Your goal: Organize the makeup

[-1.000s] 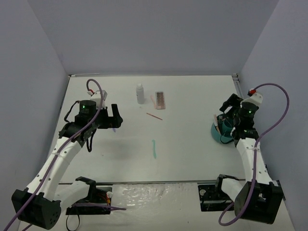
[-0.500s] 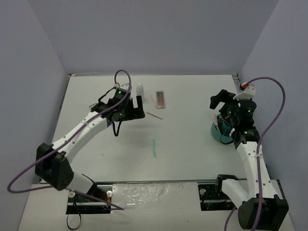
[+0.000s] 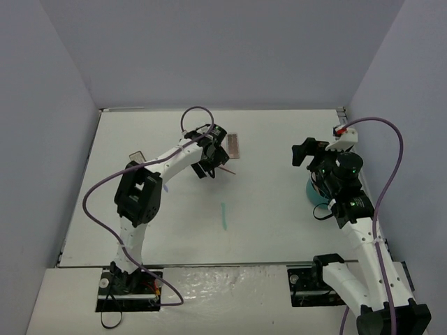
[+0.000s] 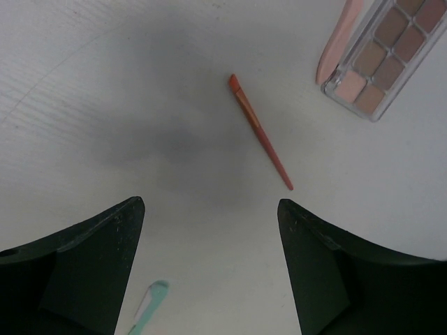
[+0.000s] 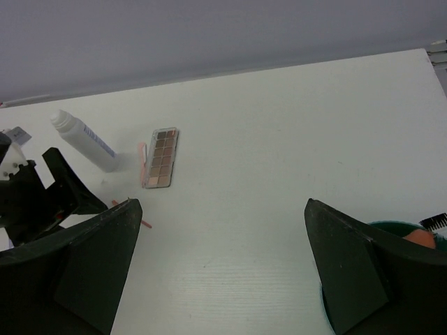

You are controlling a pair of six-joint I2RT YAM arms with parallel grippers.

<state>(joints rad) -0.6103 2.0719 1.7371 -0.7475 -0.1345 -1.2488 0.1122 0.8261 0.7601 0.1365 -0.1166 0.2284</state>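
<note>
Although the round teal tub point(image 3: 312, 192) at the right of the worktop point(image 3: 279, 230) already holds some pieces, most of the makeup lies loose, so I judge the sorting well short of done. The palette point(image 5: 159, 157) and the whitish bottle point(image 5: 84, 139) sit at the far side, and the teal stick point(image 3: 223, 215) lies mid-worktop. The thin red brush point(image 4: 260, 130) lies just beyond the left fingers point(image 4: 84, 265), which are wide and empty. The right fingers point(image 5: 77, 272), above the tub, are wide and empty too.
</note>
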